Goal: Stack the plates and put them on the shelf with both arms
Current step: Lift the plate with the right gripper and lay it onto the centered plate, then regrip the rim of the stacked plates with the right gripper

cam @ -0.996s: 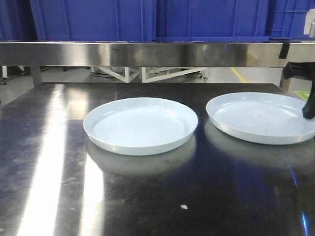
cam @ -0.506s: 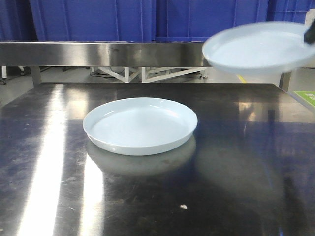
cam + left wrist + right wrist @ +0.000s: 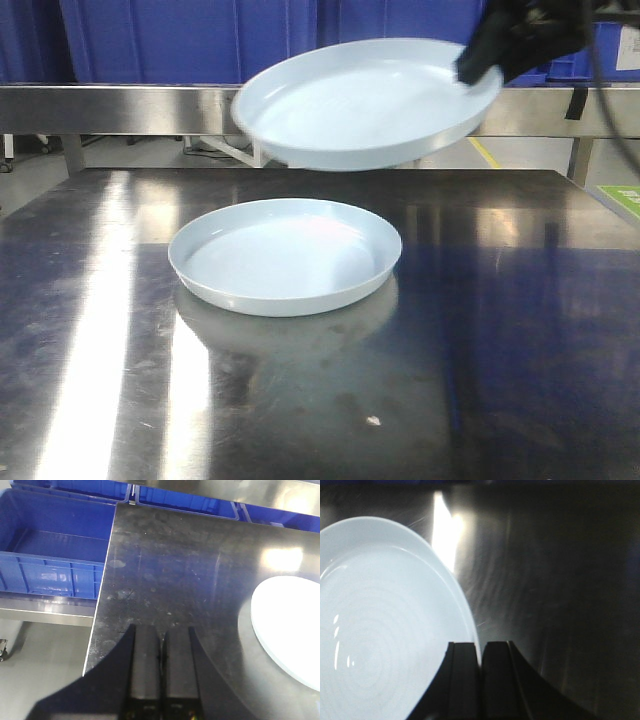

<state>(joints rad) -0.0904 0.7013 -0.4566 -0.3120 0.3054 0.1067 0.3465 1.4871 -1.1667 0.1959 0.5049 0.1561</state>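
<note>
The stack is not yet made. The right hand (image 3: 505, 45) is clenched on the right rim of the lifted plate (image 3: 365, 100), which hangs in the air, tilted slightly down to the left, above and a little to the right of the resting plate (image 3: 285, 255) on the tabletop (image 3: 500, 380). The left hand (image 3: 161, 635) has its fingers pressed together on nothing and hovers by the tabletop's left edge, well apart from either plate.

What is left, as I judge it, is lowering one plate into the other, then a two-armed lift to the steel shelf (image 3: 150, 108) behind. The tabletop around the resting plate gives free room on all sides. The shelf carries blue crates (image 3: 180, 40) – space there looks tight – and beyond the left edge it drops away to a crate below.
</note>
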